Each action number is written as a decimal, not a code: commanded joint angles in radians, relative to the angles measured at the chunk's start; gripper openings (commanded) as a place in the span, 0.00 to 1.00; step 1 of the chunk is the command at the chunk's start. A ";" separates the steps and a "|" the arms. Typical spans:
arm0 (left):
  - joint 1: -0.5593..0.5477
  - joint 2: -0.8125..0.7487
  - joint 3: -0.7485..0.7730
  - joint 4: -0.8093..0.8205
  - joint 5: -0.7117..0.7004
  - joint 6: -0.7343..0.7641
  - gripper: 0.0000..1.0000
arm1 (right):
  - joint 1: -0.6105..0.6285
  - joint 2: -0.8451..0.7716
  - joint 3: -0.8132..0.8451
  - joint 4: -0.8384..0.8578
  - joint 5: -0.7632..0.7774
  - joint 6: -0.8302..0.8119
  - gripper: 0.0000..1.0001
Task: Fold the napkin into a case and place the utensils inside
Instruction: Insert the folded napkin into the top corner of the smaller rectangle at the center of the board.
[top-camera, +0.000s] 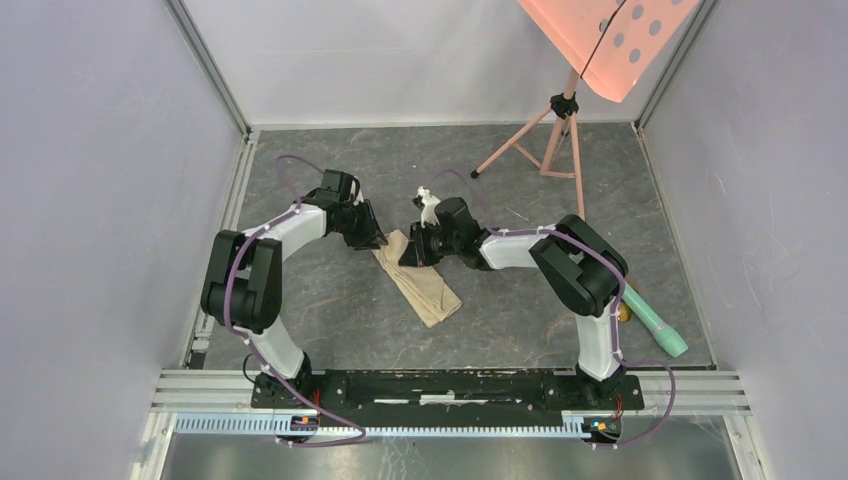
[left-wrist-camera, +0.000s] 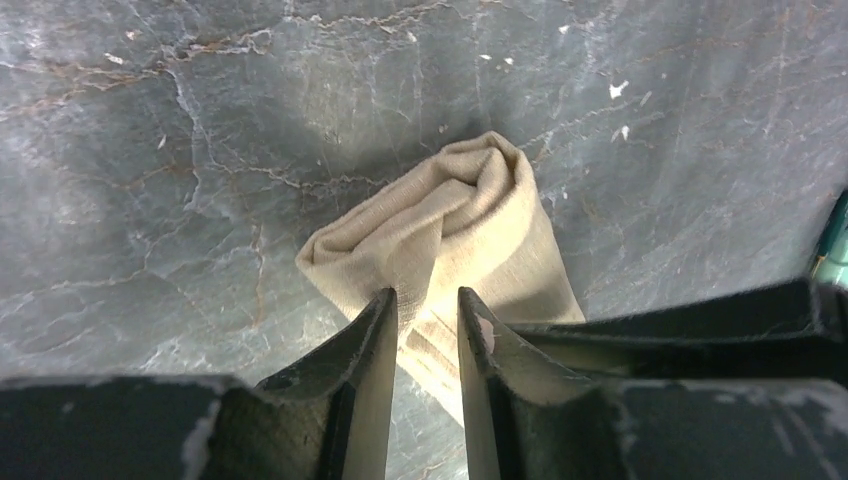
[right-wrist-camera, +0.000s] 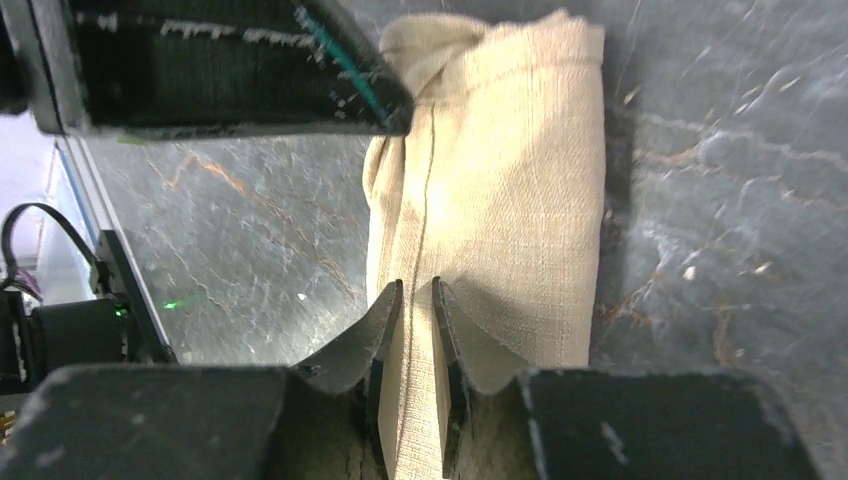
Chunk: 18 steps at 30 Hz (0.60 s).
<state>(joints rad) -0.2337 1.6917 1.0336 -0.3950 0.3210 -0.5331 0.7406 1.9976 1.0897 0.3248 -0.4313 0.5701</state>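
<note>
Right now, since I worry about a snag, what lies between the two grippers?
Only the far end of the folded napkin: in the top view the left gripper and right gripper flank it, nothing else between them.

Top camera sits high behind both arm bases, looking down on the whole worktop (top-camera: 330, 300). Wrist cameras are super close, each staring past its own fingers (left-wrist-camera: 365, 350) at the same folded napkin (left-wrist-camera: 450, 220), also seen from above.

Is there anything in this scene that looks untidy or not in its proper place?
Yes. The far end of the folded napkin, beside the left claw, is bunched into rumpled folds instead of lying flat like the rest.
</note>
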 joint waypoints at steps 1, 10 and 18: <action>-0.012 0.073 0.033 0.048 0.004 -0.053 0.36 | 0.038 0.032 -0.011 0.021 0.056 -0.023 0.21; -0.011 0.007 0.021 -0.007 -0.058 -0.031 0.39 | 0.042 -0.076 0.024 -0.105 0.056 -0.114 0.25; -0.010 -0.273 -0.120 -0.116 -0.081 -0.145 0.52 | 0.118 -0.254 0.043 -0.461 0.212 -0.429 0.58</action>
<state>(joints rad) -0.2443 1.5532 0.9977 -0.4480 0.2539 -0.5728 0.8017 1.8442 1.0866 0.0818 -0.3347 0.3504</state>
